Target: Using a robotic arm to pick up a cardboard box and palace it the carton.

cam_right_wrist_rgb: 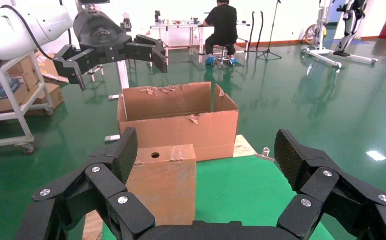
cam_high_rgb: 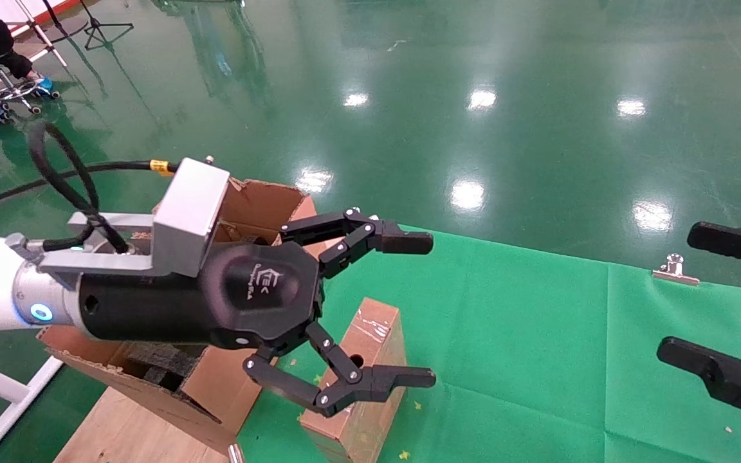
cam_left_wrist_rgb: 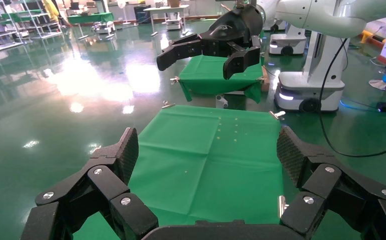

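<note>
The cardboard box (cam_high_rgb: 375, 329) stands on the green cloth (cam_high_rgb: 538, 360), a round hole and tape on top; it also shows in the right wrist view (cam_right_wrist_rgb: 163, 182). The carton (cam_high_rgb: 261, 199) stands just behind it with ragged flaps and black foam inside, and is seen as well from the right wrist (cam_right_wrist_rgb: 180, 125). The robotic arm's left gripper (cam_high_rgb: 425, 310) hangs open and empty in the air above the box and carton, high up in the right wrist view (cam_right_wrist_rgb: 120, 67). My right gripper (cam_high_rgb: 678, 292) is open and empty at the right, facing the box (cam_right_wrist_rgb: 208, 150).
Metal clips (cam_high_rgb: 675, 270) pin the cloth's far edge. A wooden board (cam_high_rgb: 126, 424) lies under the carton. A seated person (cam_right_wrist_rgb: 223, 25) and a shelf cart (cam_right_wrist_rgb: 10, 105) are off beyond the carton. Another robot's base (cam_left_wrist_rgb: 311, 85) and a second green table (cam_left_wrist_rgb: 216, 75) stand past the cloth.
</note>
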